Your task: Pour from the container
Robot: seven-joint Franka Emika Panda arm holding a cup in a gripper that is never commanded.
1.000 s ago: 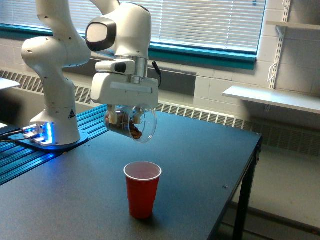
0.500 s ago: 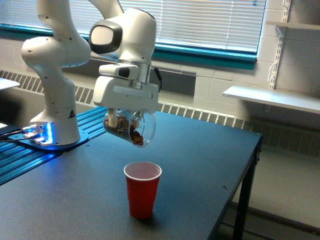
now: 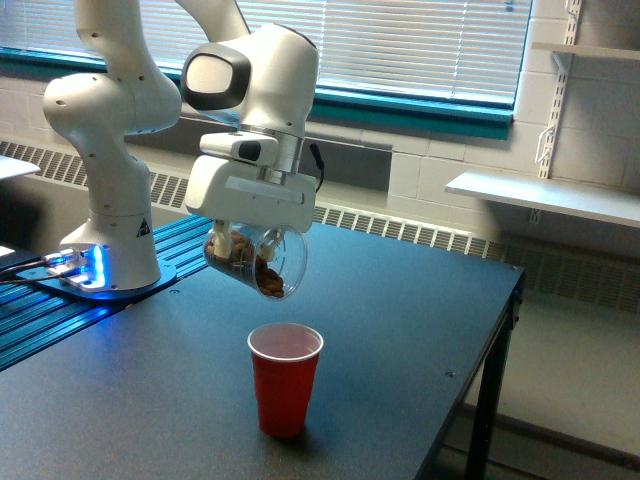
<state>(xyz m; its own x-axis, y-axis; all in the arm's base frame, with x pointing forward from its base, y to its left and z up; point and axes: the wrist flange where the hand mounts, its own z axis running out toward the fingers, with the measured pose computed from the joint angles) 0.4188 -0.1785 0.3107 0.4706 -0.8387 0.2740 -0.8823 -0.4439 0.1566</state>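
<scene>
So the tool (image 3: 248, 236) is clamped on the container (image 3: 256, 262), a clear rounded mug-like cup with brownish chunky stuff piled inside. It's tipped hard over, mouth angled down toward the exterior view's right, hanging in the air above the red cup (image 3: 285, 378) and a bit off to the exterior view's left of it. Nothing visibly falling out. The red cup stands upright on the dark desk (image 3: 400, 330), well apart from the robot's white base (image 3: 110, 250).

Compared with a second ago, the wrist has rolled further, the container is tilted more steeply, and the contents have slid toward the rim. The red cup hasn't budged.
</scene>
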